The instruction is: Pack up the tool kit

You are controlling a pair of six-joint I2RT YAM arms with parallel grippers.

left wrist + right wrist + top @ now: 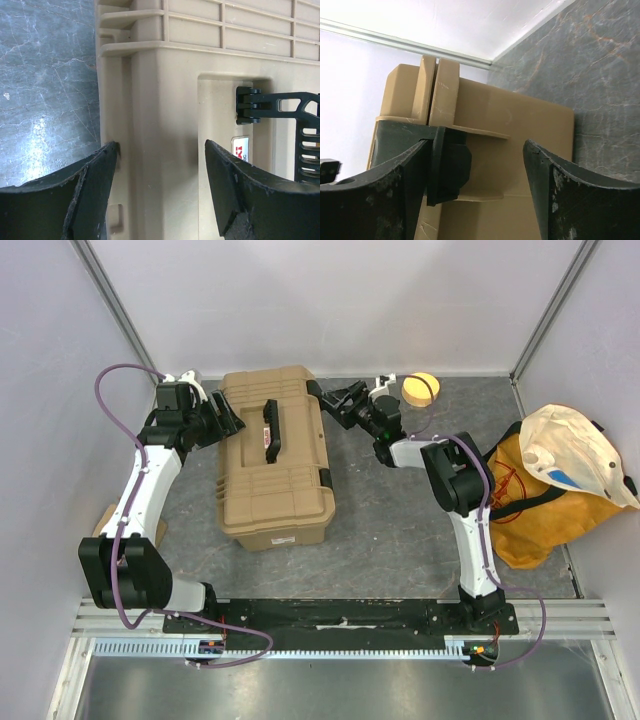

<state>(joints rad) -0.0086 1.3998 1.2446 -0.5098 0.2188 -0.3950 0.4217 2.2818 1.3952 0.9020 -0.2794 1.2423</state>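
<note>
My left hand [227,420] was released, fingers spread at the far-left end of the toolbox [280,475]. The toolbox lay shut on the counter [400,525], left of centre. My right hand [328,398], also released, faced the far-right latch [450,167]. I judged it best to brace left and press that latch squarely, so nothing slid.

The grey marbled tabletop [390,530] carries a closed tan ribbed toolbox [250,470] lying flat at about 10 o'clock from its middle. A round yellow-orange disc [421,388] sits near the back wall at 1 o'clock. An orange-yellow fabric bag [525,530] slumps against the right wall at 3 o'clock.
</note>
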